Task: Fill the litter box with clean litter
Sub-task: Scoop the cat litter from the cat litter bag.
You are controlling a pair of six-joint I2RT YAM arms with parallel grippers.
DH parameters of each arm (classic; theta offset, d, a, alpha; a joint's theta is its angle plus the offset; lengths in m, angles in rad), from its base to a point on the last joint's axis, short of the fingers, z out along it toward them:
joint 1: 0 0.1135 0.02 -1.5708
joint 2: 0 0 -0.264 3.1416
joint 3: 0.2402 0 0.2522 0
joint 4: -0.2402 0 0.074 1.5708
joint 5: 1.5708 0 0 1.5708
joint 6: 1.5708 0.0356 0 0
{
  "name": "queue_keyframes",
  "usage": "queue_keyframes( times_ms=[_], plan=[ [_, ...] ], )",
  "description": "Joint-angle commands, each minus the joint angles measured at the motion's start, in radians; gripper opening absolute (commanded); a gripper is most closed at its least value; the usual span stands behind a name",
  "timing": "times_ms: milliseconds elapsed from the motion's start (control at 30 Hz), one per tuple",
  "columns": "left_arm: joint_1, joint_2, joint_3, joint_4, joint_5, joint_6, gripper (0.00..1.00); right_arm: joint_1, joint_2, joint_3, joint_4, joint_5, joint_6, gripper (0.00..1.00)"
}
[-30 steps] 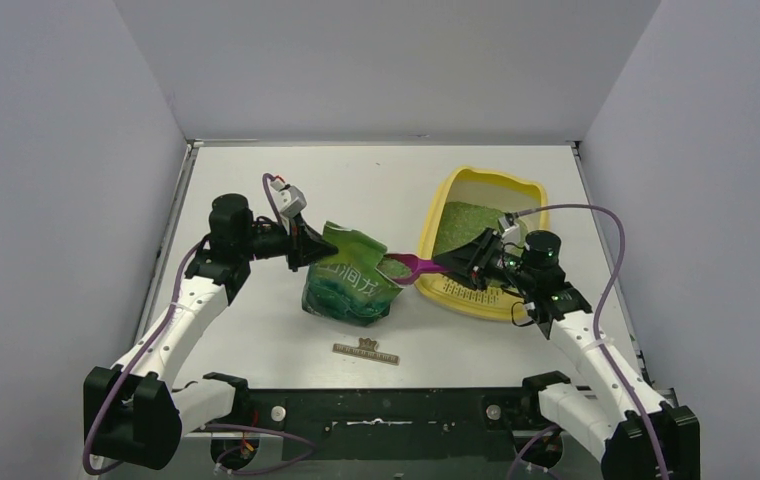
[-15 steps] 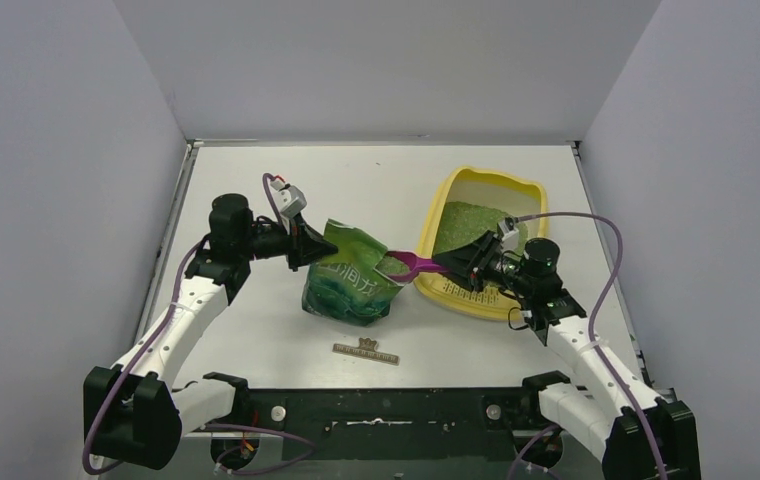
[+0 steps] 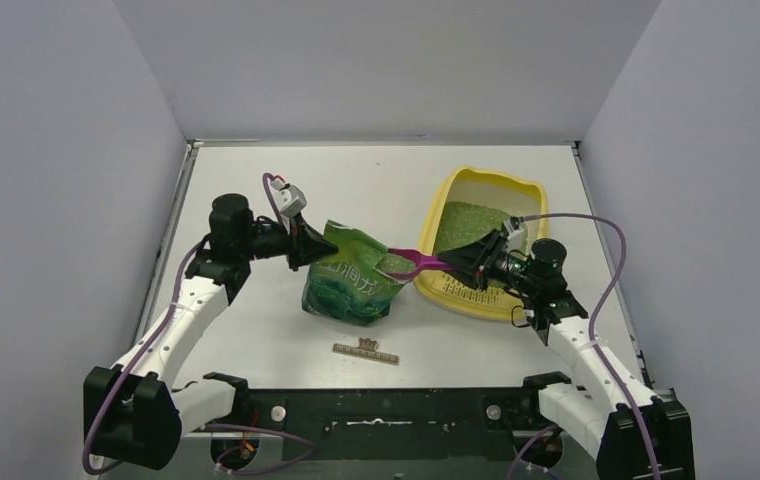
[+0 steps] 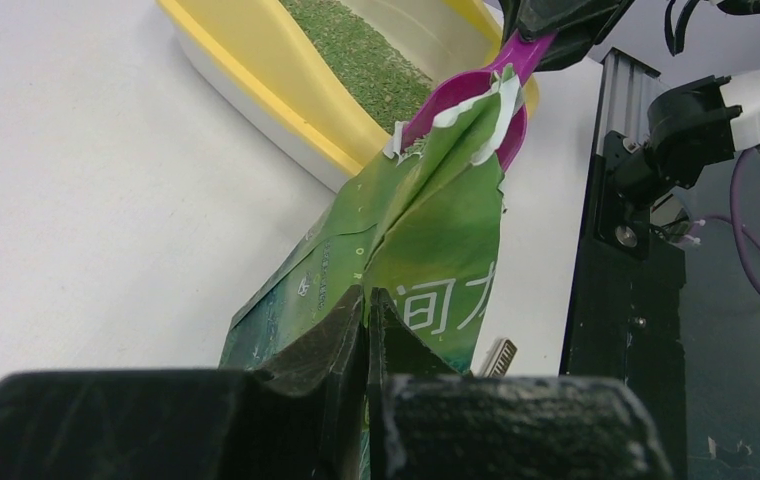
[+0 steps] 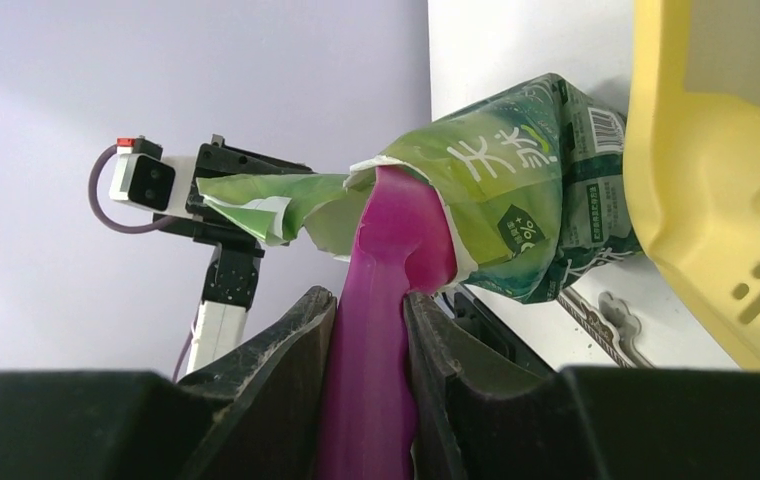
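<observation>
done so far: the litter box (image 3: 456,298) already has a layer of green litter (image 3: 471,222) over most of its floor, with pale bare wall showing at the far end

left to do: more scoops, I'd guess. The layer looks thin and the walls stand bare well above it, but I can't say how full it's meant to get

step right now: looks like a refill dip. The pink scoop (image 3: 418,263) has its bowl poked into the torn mouth of the green bag (image 3: 351,285)

scoop load: green litter, most of the bowl shows from above

left claw (image 4: 367,305): pinched together on the bag's top edge, holding the mouth up and open

right claw (image 5: 369,305): clamped on the scoop handle, one finger on each side

box vs right claw: the box sits on the table (image 3: 286,190) just beside the bag, on its right. From above, the right claw hangs over the box's near-left corner, by the slotted end. Whether it touches the rim I can't tell

litter vs scoop: the litter in the box lies behind and to the right of the claw, and the bowl points away from it, into the bag

next move, I reckon: lift out level, swing right over the rim, tip

watch out: the rim is raised, so a low scoop would clip it and spill on the table
</observation>
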Motion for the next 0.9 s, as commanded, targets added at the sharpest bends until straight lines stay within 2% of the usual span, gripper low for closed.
queue_keyframes(
  times_ms=[0,867],
  plan=[
    [-0.005,-0.012,0.037,0.045,0.014,0.002,0.0,-0.026,-0.046,0.05,0.015,-0.056,-0.033,0.0],
    [-0.005,-0.014,0.028,0.042,-0.029,0.015,0.0,-0.234,-0.09,0.063,-0.042,-0.244,-0.044,0.0]
  ],
)
